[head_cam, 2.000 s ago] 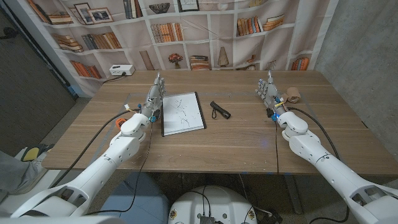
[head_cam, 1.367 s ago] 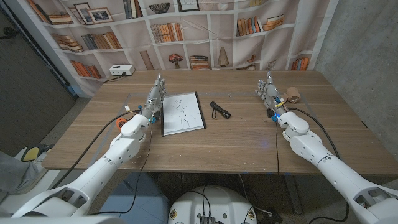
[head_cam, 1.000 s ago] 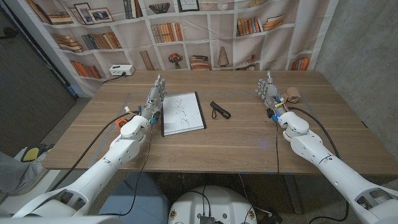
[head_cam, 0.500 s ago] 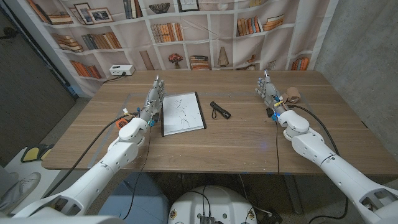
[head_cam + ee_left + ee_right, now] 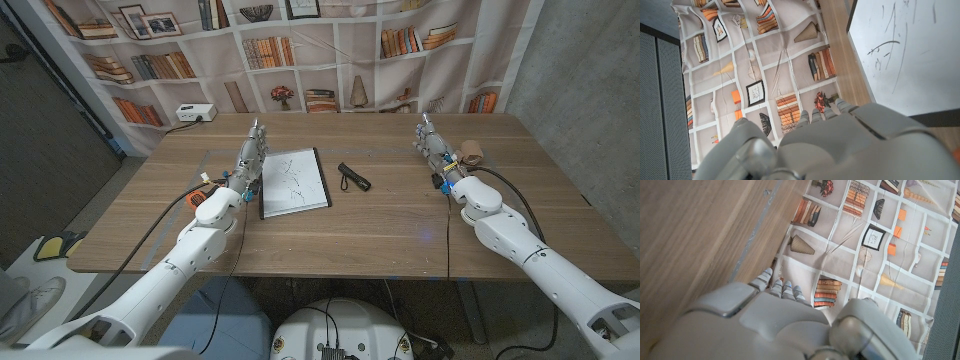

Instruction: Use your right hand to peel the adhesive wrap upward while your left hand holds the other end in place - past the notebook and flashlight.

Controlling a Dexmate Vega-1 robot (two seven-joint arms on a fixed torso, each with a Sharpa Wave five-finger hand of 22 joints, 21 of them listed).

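My left hand (image 5: 248,160) holds nothing, fingers straight, just beside the notebook (image 5: 294,182). My right hand (image 5: 433,143) is likewise free, the adhesive wrap roll (image 5: 470,153) just beside it, flashlight (image 5: 353,177) between both hands on the bench (image 5: 380,225).

— What sort of place is this?

— A robot test room or lab, got up to look like a study. Beyond both hands hangs a printed fabric backdrop of white bookshelves (image 5: 300,45), its folds and creases visible, so the books and vases on it are only pictures.

— What else shows it?

— To the outer side of the right hand (image 5: 432,143) stands a bare grey concrete wall (image 5: 585,80), and to the outer side of the left hand (image 5: 248,160) a dark grey panel (image 5: 45,150). The long wooden table (image 5: 330,225) stands on a plain floor, and black cables (image 5: 150,230) trail off the arms.
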